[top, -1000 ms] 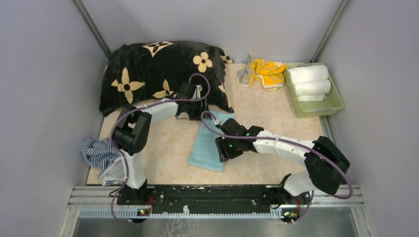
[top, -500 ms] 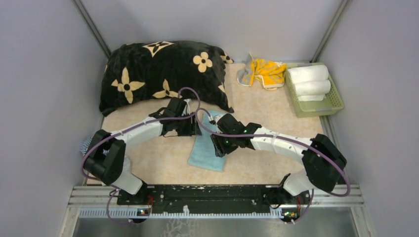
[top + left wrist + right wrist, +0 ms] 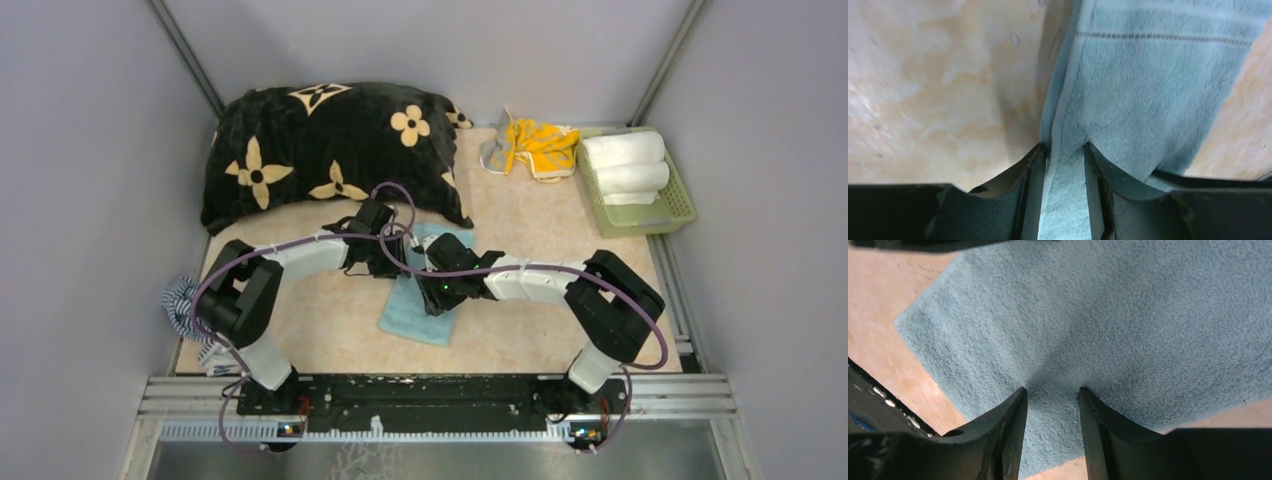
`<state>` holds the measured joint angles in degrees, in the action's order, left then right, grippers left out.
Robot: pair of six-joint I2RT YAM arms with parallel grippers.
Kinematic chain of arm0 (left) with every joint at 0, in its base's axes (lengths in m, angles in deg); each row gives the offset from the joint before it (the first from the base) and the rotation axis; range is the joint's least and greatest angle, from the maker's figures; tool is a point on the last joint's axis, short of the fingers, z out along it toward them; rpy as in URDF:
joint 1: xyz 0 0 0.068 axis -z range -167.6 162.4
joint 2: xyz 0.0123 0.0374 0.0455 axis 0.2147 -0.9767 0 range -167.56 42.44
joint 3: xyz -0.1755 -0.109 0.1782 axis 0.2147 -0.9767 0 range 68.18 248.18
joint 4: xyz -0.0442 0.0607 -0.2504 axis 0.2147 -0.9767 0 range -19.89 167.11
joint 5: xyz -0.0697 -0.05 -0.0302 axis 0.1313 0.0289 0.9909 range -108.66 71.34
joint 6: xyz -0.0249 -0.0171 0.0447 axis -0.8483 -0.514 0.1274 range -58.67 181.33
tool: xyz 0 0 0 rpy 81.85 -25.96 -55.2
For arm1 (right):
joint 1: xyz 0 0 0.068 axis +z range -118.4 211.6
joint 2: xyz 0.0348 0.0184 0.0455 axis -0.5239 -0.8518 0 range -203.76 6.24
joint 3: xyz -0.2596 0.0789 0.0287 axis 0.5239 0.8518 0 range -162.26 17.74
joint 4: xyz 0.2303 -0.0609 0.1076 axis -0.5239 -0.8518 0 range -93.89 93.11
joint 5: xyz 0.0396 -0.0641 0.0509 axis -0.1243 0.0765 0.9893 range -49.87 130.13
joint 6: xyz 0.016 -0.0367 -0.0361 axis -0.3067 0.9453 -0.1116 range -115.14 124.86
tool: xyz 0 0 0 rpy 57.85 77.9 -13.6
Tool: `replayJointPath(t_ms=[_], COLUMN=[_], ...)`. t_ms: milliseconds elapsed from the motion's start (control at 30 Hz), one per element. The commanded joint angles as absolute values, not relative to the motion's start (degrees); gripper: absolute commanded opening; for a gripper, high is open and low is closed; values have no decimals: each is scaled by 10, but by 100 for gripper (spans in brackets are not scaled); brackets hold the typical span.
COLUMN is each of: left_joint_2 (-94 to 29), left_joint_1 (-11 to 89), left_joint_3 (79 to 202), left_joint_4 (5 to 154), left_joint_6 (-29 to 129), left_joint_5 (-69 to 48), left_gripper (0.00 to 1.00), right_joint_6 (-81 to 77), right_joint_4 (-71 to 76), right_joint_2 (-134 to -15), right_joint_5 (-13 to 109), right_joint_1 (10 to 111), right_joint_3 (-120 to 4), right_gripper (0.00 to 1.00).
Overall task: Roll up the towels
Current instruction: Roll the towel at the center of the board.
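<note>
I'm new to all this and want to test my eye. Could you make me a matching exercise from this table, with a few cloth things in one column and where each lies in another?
Things:
1. light blue towel
2. yellow towel
3. white rolls
4. striped cloth

Places:
A. in the green basket
B. bunched at the left edge of the table
C. spread flat in the middle
D. crumpled at the far side, beside the basket

Pairs: 1-C, 2-D, 3-A, 4-B

The light blue towel is half hidden under the arms, the striped cloth partly too.
</note>
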<state>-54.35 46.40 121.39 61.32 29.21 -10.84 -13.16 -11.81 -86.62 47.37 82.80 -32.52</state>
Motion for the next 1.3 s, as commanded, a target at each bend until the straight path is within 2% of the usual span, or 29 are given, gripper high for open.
replayJointPath(t_ms=[0,200,300,667,967,1267], left_joint_2=[-595,-607,-582,-356,-194,-179], left_joint_1=[431,380,367,345,344,345], left_joint_3=[1223,1243,1243,1119,1031,977], left_joint_4=[604,606,592,538,466,474], left_joint_6=[323,350,351,247,133,50], left_joint_5=[-176,-179,-173,-131,-128,-77], left_gripper=[41,41,45,55,59,60], right_joint_6=[-116,-99,-86,-5,13,14], right_joint_4=[-48,-62,-83,-158,-164,-181], right_joint_2=[-903,-921,-898,-830,-867,-938], right_joint_5=[466,483,489,435,387,320], right_joint_1=[829,829,831,926,981,1020], right_joint_3=[-354,-406,-416,-397,-401,-381], right_gripper=[43,43,44,46,46,44])
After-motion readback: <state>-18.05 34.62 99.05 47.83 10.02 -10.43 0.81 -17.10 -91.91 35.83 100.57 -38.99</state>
